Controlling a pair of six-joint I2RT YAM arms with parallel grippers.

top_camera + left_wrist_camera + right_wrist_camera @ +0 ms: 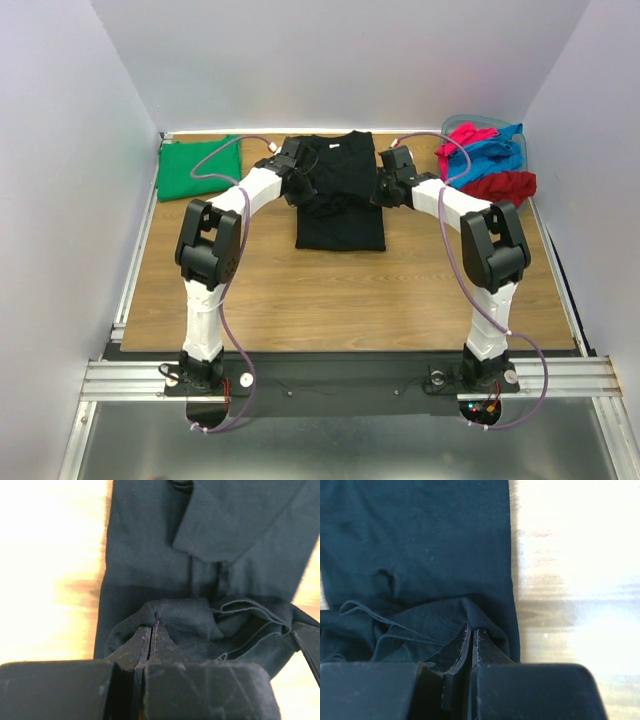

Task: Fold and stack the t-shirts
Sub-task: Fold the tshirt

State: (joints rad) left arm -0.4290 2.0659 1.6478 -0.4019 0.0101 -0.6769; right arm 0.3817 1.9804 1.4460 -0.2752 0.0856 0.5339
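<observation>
Fingers (136, 647) of the left gripper (151, 630) fill the bottom of its wrist view, pressed together on a bunched fold of the black t-shirt (150, 555); no gap shows between the jaws beyond the cloth itself. Same on the other side: the right gripper (472, 634) is pinched closed on a gathered edge of the black t-shirt (420, 545), with stitched hem layers rumpled just left of its tips. From overhead I see the black t-shirt (340, 215) lying on the wooden table (350, 290), collar at the far end with a small white label (333, 144) showing. The left gripper (296, 163) sits at the shirt's left edge and the right gripper (392, 172) at its right edge, both toward the collar half, with wrinkled cloth bunched between them. A sleeve (235, 525) lies folded inward over the shirt's body in the left wrist view. Left of the black shirt, well apart from it, a green t-shirt (195, 168) lies folded flat at the far left corner. Right of the black shirt, a grey-blue plastic tub (458, 120) holds a pink-red t-shirt (468, 134) and a blue t-shirt (497, 155), and a dark red t-shirt (502, 185) spills over the tub's near side. How they are layered inside, I cannot tell.
</observation>
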